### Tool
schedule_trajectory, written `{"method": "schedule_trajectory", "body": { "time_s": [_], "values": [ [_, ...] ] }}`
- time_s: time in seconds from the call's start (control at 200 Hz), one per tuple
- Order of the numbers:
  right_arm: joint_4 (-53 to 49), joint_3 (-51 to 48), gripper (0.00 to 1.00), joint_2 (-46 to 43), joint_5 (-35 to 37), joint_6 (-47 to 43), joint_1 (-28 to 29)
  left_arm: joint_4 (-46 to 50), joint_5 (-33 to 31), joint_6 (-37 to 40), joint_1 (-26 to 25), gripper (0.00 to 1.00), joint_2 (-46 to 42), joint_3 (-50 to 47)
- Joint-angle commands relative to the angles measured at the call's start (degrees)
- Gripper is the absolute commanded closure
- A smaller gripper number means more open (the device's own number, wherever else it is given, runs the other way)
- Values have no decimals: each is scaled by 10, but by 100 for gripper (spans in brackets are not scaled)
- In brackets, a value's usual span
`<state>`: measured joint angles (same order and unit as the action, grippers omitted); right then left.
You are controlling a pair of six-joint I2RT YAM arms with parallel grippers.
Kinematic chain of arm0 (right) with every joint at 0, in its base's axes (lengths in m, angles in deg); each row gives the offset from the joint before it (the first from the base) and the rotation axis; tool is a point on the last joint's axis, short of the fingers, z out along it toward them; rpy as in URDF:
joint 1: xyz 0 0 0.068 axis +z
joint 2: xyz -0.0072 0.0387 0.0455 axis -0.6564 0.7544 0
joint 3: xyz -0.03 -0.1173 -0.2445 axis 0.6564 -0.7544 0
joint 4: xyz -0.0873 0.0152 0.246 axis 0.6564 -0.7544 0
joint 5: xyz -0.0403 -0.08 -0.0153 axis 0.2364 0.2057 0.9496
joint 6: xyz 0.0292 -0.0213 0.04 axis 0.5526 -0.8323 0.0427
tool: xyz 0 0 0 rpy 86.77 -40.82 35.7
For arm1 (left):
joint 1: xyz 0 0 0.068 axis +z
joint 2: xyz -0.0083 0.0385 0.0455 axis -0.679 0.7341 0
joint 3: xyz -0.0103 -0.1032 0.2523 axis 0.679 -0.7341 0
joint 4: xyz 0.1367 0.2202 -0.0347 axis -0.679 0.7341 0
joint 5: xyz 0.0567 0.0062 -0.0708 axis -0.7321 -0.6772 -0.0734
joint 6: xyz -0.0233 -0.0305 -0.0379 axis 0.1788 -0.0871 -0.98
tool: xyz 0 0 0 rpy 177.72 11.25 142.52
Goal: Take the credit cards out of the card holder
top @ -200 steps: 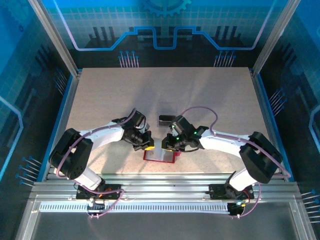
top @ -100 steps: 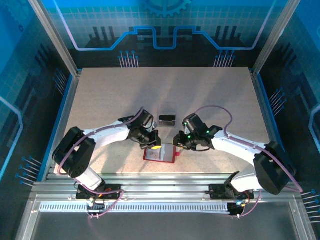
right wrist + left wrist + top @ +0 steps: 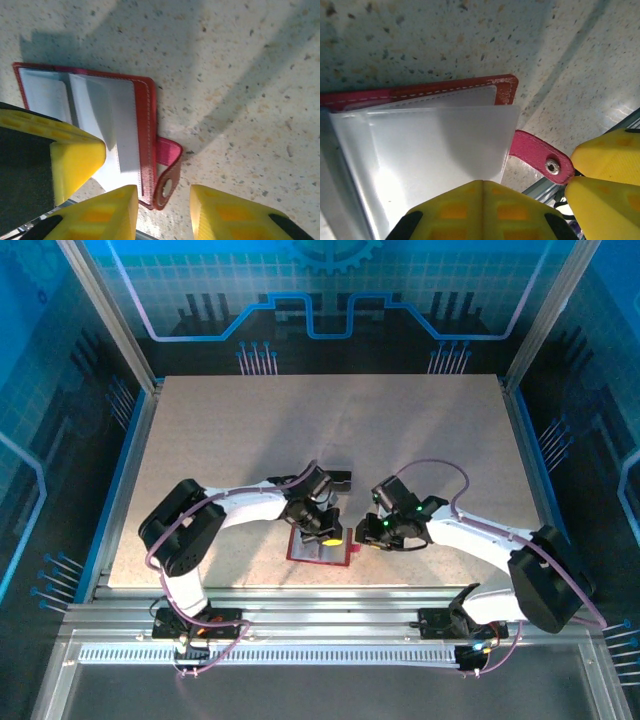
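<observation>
Tabletop: card holder beneath left tool

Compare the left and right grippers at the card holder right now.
The left gripper is shut, tips over the pale pocket of the card holder; the right gripper is open, jaws either side of the red snap tab. The left reaches in from the holder's left, the right from its right. Both have yellow fingers.

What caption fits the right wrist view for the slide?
Right gripper open astride the card holder's snap tab; shut left gripper over its pale pockets, on speckled table.
</observation>
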<state>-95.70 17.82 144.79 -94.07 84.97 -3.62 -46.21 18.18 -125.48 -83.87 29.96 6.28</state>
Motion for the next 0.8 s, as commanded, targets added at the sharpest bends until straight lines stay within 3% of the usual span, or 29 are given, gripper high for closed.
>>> {"method": "schedule_trajectory", "body": {
  "time_s": [0.0,0.56,0.795],
  "values": [
    [10,-12,69,13,-15,3,-5,-7,20,-17,-5,99,11,14],
    [28,3,92,25,-9,-1,-7,7,-1,-10,16,99,-44,2],
    [25,33,93,49,-15,-15,-11,32,-21,6,52,99,-105,-16]
  ]
}}
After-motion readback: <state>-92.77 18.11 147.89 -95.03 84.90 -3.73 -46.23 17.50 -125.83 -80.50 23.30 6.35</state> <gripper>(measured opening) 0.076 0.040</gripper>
